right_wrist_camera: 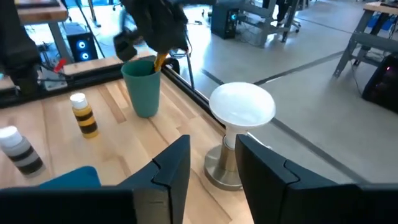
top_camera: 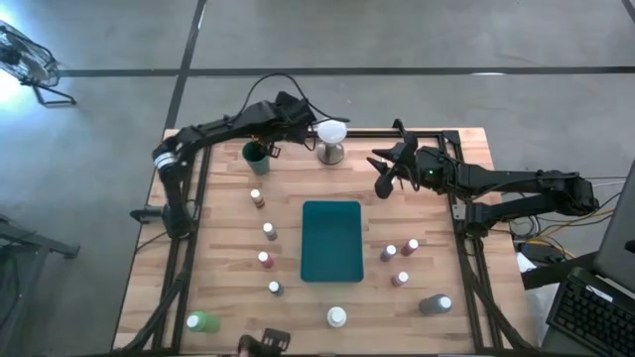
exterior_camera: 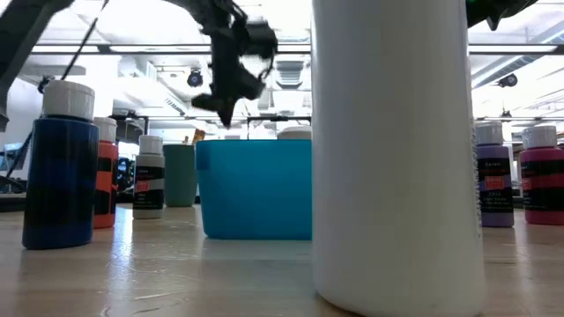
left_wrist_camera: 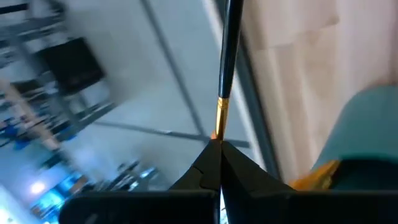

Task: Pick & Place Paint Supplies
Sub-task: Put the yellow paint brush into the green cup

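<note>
The left gripper (top_camera: 270, 149) is closed on a thin dark brush (left_wrist_camera: 225, 81), held just above the teal cup (top_camera: 256, 157) at about eleven o'clock on the table (top_camera: 228, 288). The right gripper (top_camera: 385, 183) is held with its fingers (right_wrist_camera: 171, 165) parted and nothing between them, at about one o'clock, near the white ball on a metal base (top_camera: 330, 139). Small white-capped bottles (top_camera: 269, 231) are spread at nine and four o'clock around the teal tray (top_camera: 331, 241).

Even overhead lighting, soft shadows on tabletop (top_camera: 327, 307); left wrist view heavily motion-blurred; low view backlit by bright ceiling lights, near white bottle (exterior_camera: 392, 150) unfocused.
</note>
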Controlling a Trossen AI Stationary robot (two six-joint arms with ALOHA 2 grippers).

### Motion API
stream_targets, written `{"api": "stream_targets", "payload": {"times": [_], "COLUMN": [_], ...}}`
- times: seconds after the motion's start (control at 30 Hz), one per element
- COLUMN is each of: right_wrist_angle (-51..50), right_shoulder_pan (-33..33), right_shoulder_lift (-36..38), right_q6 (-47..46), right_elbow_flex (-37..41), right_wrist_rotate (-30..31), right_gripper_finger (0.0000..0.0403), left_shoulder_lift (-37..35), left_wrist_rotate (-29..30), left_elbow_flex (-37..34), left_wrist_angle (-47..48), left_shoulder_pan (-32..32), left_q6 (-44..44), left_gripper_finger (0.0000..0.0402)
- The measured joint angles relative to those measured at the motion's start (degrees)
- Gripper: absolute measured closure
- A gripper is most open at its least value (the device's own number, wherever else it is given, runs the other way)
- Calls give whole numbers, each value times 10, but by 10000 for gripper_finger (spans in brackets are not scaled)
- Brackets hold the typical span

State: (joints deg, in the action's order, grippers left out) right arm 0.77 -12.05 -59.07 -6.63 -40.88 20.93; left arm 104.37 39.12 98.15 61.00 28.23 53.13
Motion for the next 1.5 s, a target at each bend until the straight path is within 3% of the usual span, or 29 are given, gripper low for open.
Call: {"api": "stream_targets", "payload": {"times": [0.1, 0.17, 0.33, 0.5, 0.63, 0.77, 0.83, 0.9, 1.07, 1.27, 1.5], "right_wrist_angle": [17, 41, 112, 201, 236, 237, 239, 240, 272, 358, 438], "right_shoulder_pan": [-5, -17, -83, -148, -169, -169, -168, -167, -167, -163, -156], "right_shoulder_lift": [0, 1, 1, 0, 0, 0, -4, -12, -46, -103, -145], "right_q6": [-29, -42, -97, -172, -213, -224, -228, -234, -264, -307, -350], "right_elbow_flex": [0, 0, 0, 0, 0, 0, 0, 0, 0, 0, 0], "right_wrist_rotate": [-10, -49, -242, -427, -482, -484, -486, -490, -511, -570, -574], "right_gripper_finger": [267, 261, 257, 271, 281, 285, 283, 278, 258, 239, 231], "left_shoulder_lift": [-35, -59, -120, -171, -207, -236, -243, -245, -252, -252, -252], "left_wrist_rotate": [17, 18, 71, 164, 229, 259, 236, 188, 146, 28, -26], "left_elbow_flex": [0, 0, -14, -74, -167, -289, -349, -375, -384, -385, -385], "left_wrist_angle": [-2, -11, -58, -163, -344, -634, -796, -878, -937, -977, -990], "left_shoulder_pan": [-20, -37, -103, -197, -266, -320, -338, -347, -347, -347, -344], "left_q6": [-2, -5, 20, 122, 262, 512, 677, 719, 775, 847, 880], "left_gripper_finger": [401, 401, 401, 401, 401, 401, 401, 401, 401, 401, 401]}}
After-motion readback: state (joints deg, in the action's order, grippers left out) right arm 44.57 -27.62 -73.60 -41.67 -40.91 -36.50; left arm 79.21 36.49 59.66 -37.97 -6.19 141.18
